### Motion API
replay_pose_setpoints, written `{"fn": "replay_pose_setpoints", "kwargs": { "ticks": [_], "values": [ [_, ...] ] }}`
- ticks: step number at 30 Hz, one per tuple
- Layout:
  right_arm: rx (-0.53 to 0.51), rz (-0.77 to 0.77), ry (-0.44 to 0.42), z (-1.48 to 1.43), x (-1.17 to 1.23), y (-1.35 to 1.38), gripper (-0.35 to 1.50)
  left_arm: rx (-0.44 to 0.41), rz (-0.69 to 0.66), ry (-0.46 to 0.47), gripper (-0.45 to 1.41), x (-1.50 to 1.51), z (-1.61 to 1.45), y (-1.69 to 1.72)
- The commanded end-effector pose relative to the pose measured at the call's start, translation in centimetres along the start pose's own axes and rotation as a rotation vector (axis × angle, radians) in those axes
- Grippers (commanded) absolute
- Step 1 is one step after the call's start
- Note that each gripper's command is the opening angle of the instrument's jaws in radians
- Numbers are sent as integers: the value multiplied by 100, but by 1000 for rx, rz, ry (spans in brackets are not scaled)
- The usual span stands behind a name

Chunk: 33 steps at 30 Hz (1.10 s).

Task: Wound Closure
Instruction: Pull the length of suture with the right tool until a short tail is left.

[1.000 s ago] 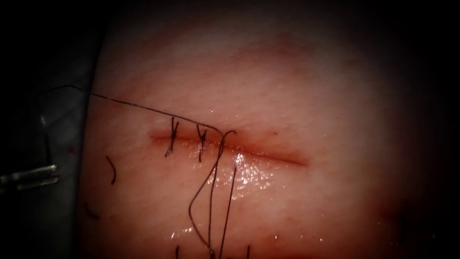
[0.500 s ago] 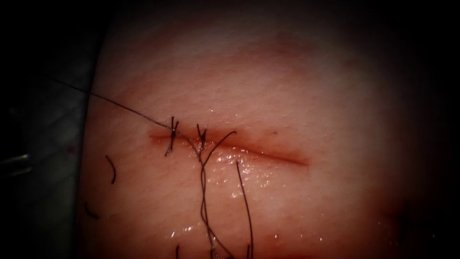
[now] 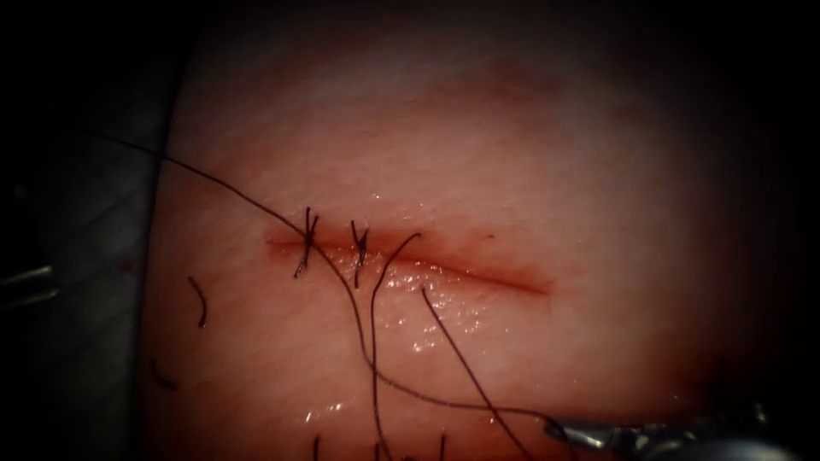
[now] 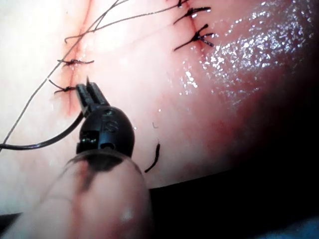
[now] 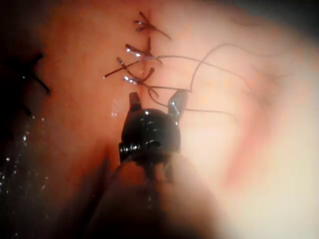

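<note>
Dark thread [image 3: 359, 324] loops loosely over the glistening tissue [image 3: 512, 171], crossing its partly stitched cut [image 3: 478, 271].

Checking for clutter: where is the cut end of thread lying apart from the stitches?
In the endoscope view the cut end lies on the tissue, left of and below the left stitch.

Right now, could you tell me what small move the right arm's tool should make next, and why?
Probably close the right end effector gently. Its jaws stand open and hold nothing, and a strand of the thin dark suture thread seems to run across the gap between them, over the pink pork-belly tissue. Shutting there should catch it.
</note>
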Motion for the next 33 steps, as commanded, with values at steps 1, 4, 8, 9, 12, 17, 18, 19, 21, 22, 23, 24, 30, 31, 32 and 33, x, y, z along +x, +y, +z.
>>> {"fn": "replay_pose_setpoints", "kwargs": {
  "ticks": [1, 4, 8, 9, 12, 17, 18, 19, 21, 22, 23, 24, 30, 31, 32, 33],
  "values": [
    [9, -10, 1, -9, 0, 6, 146, -2, -1, 1, -45, -4, 6, 4],
    [34, -36, 9, -40, 8, 31, 145, -1, -1, 0, -45, -4, 6, 4],
    [14, -42, 8, -59, 6, 58, 146, 0, -1, -3, -45, -5, 6, 3],
    [11, -38, 9, -62, 5, 63, 148, -1, -1, -2, -45, -5, 6, 3],
    [-2, -55, -11, -64, -5, 79, 145, 6, -3, -5, -45, -7, 2, -1],
    [-23, -66, -11, -25, -37, 87, 145, 17, 6, -18, -45, -10, 3, -3],
    [-28, -72, 0, -3, -53, 88, 141, 19, 5, -19, -45, -12, 7, -4],
    [-32, -75, 5, 12, -63, 90, 141, 19, 5, -20, -45, -14, 9, -4],
    [-40, -82, 11, 34, -80, 94, 143, 21, 5, -20, -45, -16, 12, -4],
    [-42, -93, 21, 48, -92, 96, 143, 21, 5, -21, -45, -17, 13, -4],
    [-41, -86, 31, 58, -100, 97, 143, 22, 5, -21, -45, -18, 15, -4],
    [-42, -86, 38, 68, -107, 97, 141, 24, 5, -22, -45, -19, 17, -4],
    [-33, -66, 80, 155, -152, 79, 138, 28, 5, -25, -45, -17, 19, -2],
    [-29, -64, 79, 159, -154, 77, 138, 28, 5, -25, -45, -17, 19, -2],
    [-20, -61, 76, 167, -157, 73, 138, 28, 5, -25, -45, -17, 19, -2],
    [-13, -60, 74, 173, -159, 71, 136, 28, 5, -25, -45, -17, 19, -1]
  ]
}}
